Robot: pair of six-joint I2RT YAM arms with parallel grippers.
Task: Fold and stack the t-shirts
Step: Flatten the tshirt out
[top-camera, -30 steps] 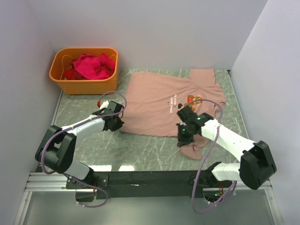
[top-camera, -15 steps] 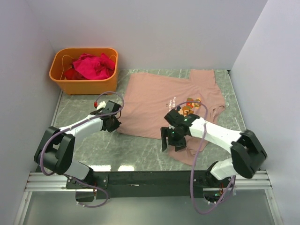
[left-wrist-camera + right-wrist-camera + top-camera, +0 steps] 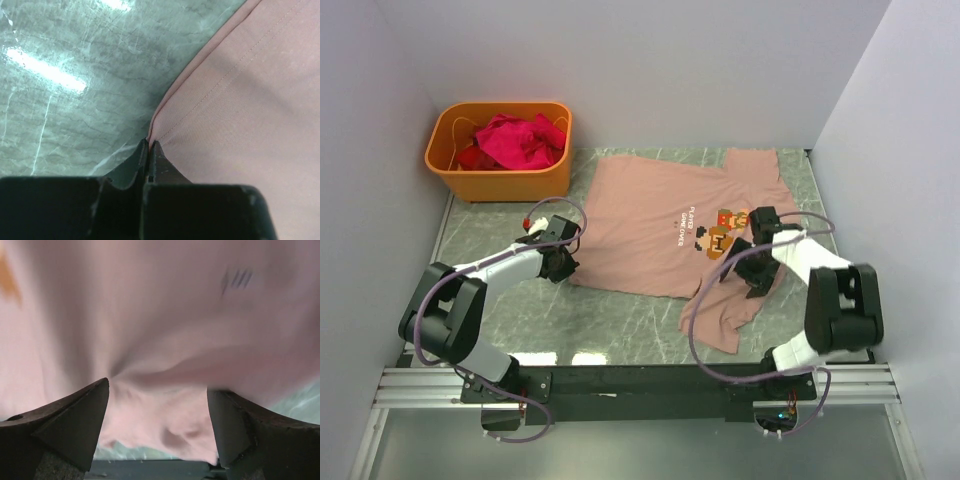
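**Top view.** A pink tee (image 3: 650, 210) lies spread flat on the table (image 3: 620, 320), just right of the tub (image 3: 500, 186), print (image 3: 718, 233) facing up. Its far-from-tub side is rumpled, with one flap (image 3: 720, 310) dragged toward the arms. More red tees (image 3: 515, 140) sit heaped in the tub, not yet dealt with. The left gripper (image 3: 563, 266) is low on the table, nearer the arms than the tub, right at the tee's tub-side hem corner. I take it as an anchor or a lifting grip for a fold. The right gripper (image 3: 752, 272) is well away from the tub, over the rumpled side beside the print, likely there to gather or smooth that cloth. By my reading the first fold has barely begun and nothing is stacked.

**Left wrist.** The tub is out of sight. The left gripper (image 3: 150, 145) has its tips pressed together on the very corner of the tee (image 3: 240, 100), where the stitched hem meets the side edge. Bare table (image 3: 75, 75) shows beside it. Gripping at the corner keeps the edge straight when it is pulled.

**Right wrist.** This view is blurred and also shows no tub. The right gripper (image 3: 157, 390) is spread wide, with nothing between its fingers (image 3: 75, 415). The tee (image 3: 165, 315) lies below, drawn into a pucker between them, and a sliver of table shows at the lower edge. It looks poised to close on that pucker, though I cannot tell whether it touches the cloth.
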